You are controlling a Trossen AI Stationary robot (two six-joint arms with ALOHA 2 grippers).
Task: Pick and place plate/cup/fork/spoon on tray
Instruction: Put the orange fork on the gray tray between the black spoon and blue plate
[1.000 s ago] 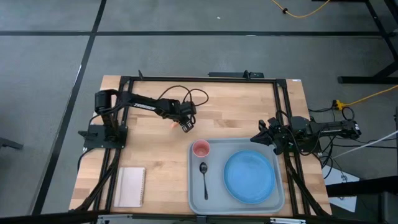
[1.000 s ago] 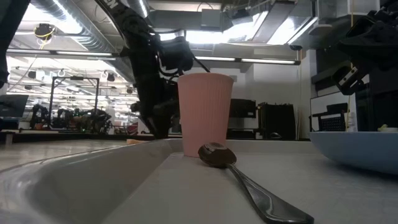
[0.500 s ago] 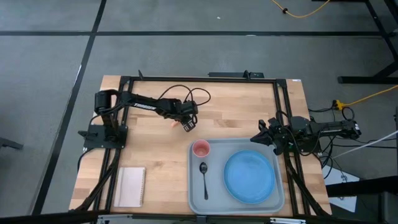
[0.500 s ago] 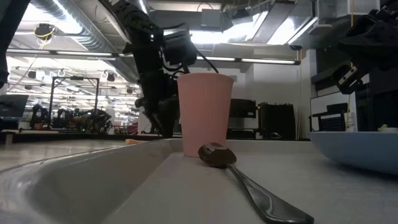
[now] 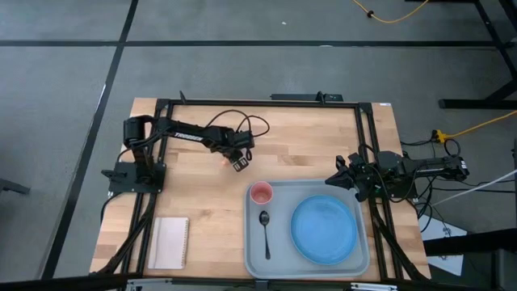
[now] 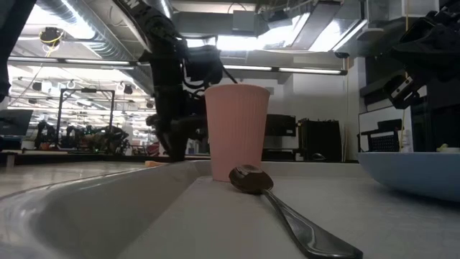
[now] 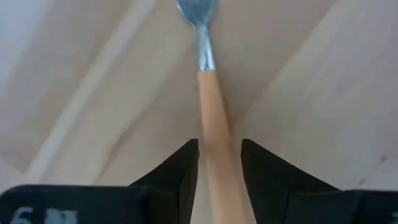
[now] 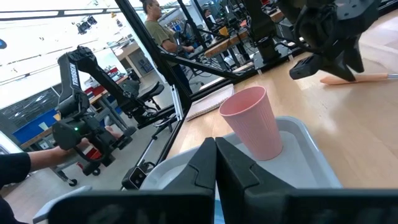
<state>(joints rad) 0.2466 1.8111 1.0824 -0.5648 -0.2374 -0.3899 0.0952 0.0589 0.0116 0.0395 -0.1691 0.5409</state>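
Note:
The fork lies flat on the bare wood, left of and beyond the tray; its orange handle (image 7: 211, 112) and silver tines (image 7: 198, 9) show in the left wrist view. My left gripper (image 5: 240, 165) stands over it, part open. The light-blue plate (image 5: 325, 229), the pink cup (image 5: 261, 192) and the dark spoon (image 5: 265, 230) rest on the grey-blue tray (image 5: 257, 257). My right gripper (image 5: 335, 181) waits shut and empty at the tray's far right corner. My left gripper holds its two fingers apart over the fork's orange handle (image 7: 216, 155), well back from the tines. The fingers come from above, pointing down, and lie across the handle. The fork lies on the table (image 8: 354, 78).
A white notepad (image 5: 170, 242) lies near the table's front left. Black frame rails run along the table's left (image 5: 149, 202) and right sides. People and benches show in the room beyond.
My left gripper has shifted a little toward the table's left and near edges above the fork. The fork stays on the table.

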